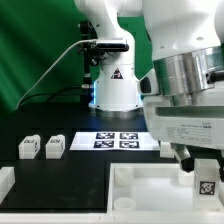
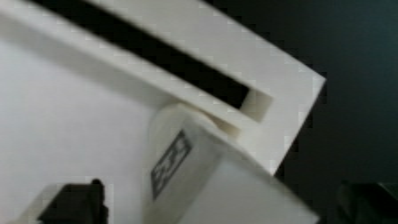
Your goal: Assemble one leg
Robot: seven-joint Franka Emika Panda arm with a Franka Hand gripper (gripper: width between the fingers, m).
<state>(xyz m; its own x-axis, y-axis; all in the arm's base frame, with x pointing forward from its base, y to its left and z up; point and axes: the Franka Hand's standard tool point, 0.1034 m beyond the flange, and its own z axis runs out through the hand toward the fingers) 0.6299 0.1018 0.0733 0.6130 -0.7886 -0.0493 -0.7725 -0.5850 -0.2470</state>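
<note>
Exterior view: arm low over large white panel at desk front. Fingers spread, gripping nothing. Leg with tag stands just beneath them at panel corner. Two more legs on exterior view's left; marker board behind.

Wrist view: leg tilted against panel rim, between dark fingertips, untouched.

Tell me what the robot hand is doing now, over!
Gripper open, holding nothing. Leg sits at the corner of the white tray, right below the fingers. Two spare legs wait aside. Nothing in the way.
</note>
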